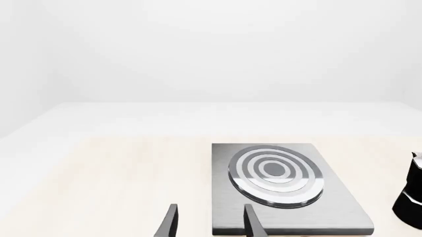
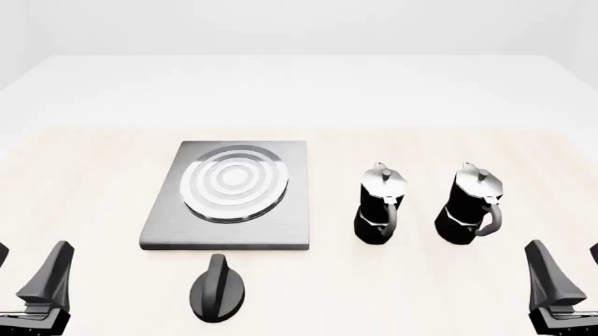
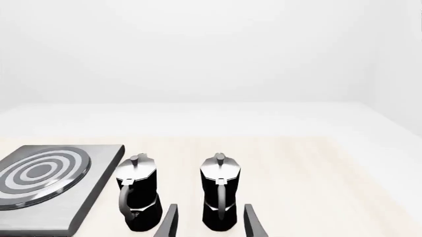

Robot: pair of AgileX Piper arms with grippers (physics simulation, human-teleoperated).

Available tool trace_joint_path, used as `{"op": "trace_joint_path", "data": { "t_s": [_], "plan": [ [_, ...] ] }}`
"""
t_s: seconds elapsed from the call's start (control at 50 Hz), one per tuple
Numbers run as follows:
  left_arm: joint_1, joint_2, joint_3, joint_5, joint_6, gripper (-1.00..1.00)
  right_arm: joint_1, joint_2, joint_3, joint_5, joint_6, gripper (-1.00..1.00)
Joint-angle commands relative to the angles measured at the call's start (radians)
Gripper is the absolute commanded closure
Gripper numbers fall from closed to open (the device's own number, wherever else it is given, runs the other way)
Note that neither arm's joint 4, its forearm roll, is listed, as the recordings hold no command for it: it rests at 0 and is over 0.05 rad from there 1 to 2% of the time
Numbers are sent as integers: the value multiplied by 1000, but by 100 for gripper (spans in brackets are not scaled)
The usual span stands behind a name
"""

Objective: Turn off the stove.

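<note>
- Here, going left to right in the front view, the left gripper [image 2: 24, 280] sits at the near left corner of the pale wooden table [image 2: 84, 182]. Its left wrist view shows the two dark fingers [image 1: 170, 222] spread apart with nothing between them.
- Next comes the stove [image 2: 168, 224], a flat square slab of brushed grey metal lying on the table left of centre. A silver burner [image 2: 234, 182] of concentric rings is set into its top.
- Just in front of the stove's near edge, apart from the slab, lies the black round knob [image 2: 218, 288]. Its raised ridge points roughly away from the arms, towards the stove. No gripper touches it.
- To the right of the stove stand two upright moka pots, black below and silver above. The left moka pot [image 2: 379, 205] and the right moka pot [image 2: 470, 204] are side by side, near each other but not touching.
- Last, the right gripper [image 2: 561, 280] sits at the near right corner. Its wrist view shows the fingers [image 3: 250, 222] spread and holding nothing, aimed towards the pots.
</note>
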Motion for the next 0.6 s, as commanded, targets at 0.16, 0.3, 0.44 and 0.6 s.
{"op": "trace_joint_path", "data": {
  "t_s": [0.16, 0.3, 0.44, 0.6],
  "plan": [
    [0, 4, -3, -1, 0, -100, -9, 68, 6, -50, -6, -100],
    [0, 4, -3, -1, 0, -100, -11, 94, 7, -62, -4, -100],
    [0, 4, -3, -1, 0, -100, -18, 152, 7, -100, -5, -100],
    [0, 4, -3, -1, 0, -100, -22, 246, -64, -97, -39, -100]
  ]
}}
